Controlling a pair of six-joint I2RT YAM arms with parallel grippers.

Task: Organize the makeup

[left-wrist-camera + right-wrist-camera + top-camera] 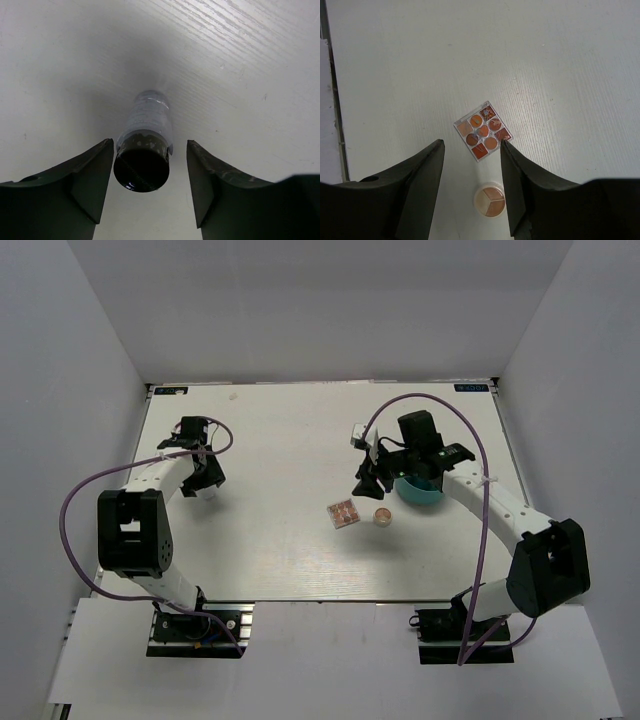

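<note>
The left gripper (145, 175) straddles the upright white bottle (145, 150), jaws apparently not gripping; the right gripper (472, 185) hovers empty, half-open, above the palette (483, 131)

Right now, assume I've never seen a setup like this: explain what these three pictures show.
Two robot arms are bolted at the near edge of a white table. The overhead picture looks down on both. The other two come from cameras on each wrist, their own dark fingers framing the view. The left gripper straddles a small bottle with jaws apart, not yet pinching it. The right gripper hangs open above a square palette and a round compact. A teal cup sits under the right arm.
</note>
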